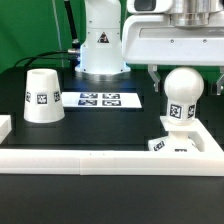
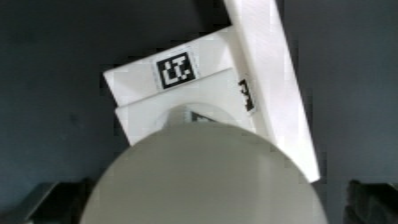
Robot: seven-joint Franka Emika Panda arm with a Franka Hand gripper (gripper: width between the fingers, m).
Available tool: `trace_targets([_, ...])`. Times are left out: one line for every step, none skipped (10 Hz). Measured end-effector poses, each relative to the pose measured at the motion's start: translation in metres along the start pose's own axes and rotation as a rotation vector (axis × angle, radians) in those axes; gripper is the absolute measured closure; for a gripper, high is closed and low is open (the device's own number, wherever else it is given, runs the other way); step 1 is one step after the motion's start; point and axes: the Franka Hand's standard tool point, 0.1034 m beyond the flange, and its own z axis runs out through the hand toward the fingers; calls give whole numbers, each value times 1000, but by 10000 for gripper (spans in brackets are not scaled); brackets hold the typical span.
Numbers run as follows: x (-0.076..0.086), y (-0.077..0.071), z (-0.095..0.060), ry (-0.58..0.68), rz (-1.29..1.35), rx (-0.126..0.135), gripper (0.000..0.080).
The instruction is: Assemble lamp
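Observation:
The white ball-headed bulb [image 1: 181, 98] stands upright on the flat square base [image 1: 170, 146], which lies at the exterior view's right against the long white rail. My gripper [image 1: 185, 80] hangs over the bulb with its fingers spread on either side of the ball head, open and not touching it. In the wrist view the bulb's head [image 2: 205, 170] fills the picture between the dark fingers [image 2: 63, 202], with the tagged base [image 2: 169, 75] below it. The cone shade [image 1: 42, 95] stands apart at the exterior view's left.
The marker board [image 1: 100, 99] lies flat at mid-table in front of the robot's pedestal [image 1: 100, 45]. The long white rail [image 1: 100, 160] runs along the front; it also shows in the wrist view [image 2: 270, 60].

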Motion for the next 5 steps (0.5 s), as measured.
trace_targets([0, 0, 0, 0, -104, 0, 101])
trace_targets([0, 0, 0, 0, -197, -1, 101])
trace_targets([0, 1, 0, 0, -298, -1, 101])
trace_targets([0, 0, 0, 1, -380, -2, 101])
trace_targets([1, 1, 0, 1, -464, -3, 101])
